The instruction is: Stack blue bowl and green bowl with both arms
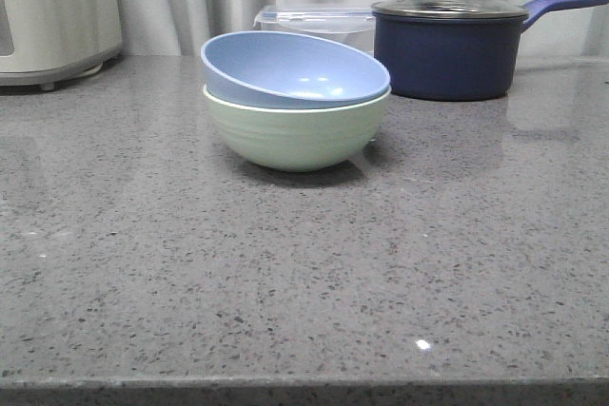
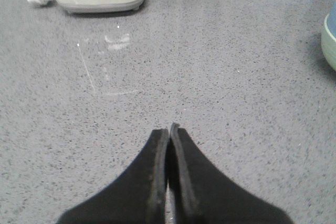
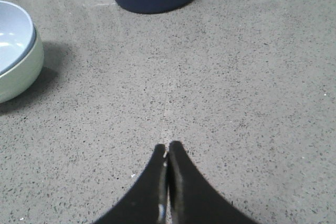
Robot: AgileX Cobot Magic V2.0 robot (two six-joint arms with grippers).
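Plainly, blue bowl [image 1: 295,68] sits tilted inside ridged green bowl [image 1: 297,130]; both arms' jaws closed, empty.

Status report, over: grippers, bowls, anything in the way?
Left gripper shut, empty. Right gripper shut, empty. Blue bowl nested tilted in green bowl. Nothing in the way.

blue bowl [image 1: 290,68] in green bowl [image 1: 295,132] | saucepan [image 1: 447,49] behind-right
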